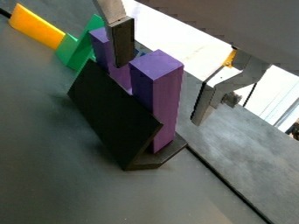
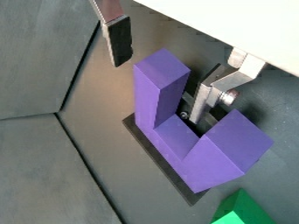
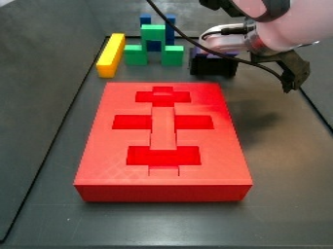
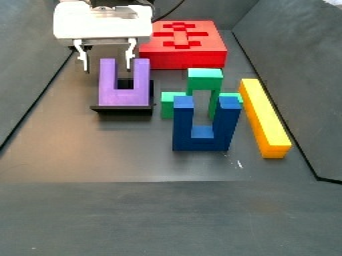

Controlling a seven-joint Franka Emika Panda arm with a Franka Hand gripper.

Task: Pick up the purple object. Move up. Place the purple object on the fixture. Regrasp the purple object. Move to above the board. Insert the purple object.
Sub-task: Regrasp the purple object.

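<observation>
Purple object (image 4: 123, 87) — 1; gripper (image 4: 106, 52) spread.

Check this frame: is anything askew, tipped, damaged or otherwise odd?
Nothing stands out. The purple object stands upright against the fixture, prongs up. The gripper is open around one prong, not touching it. The board lies flat and looks undamaged; the other blocks are tidy.
</observation>
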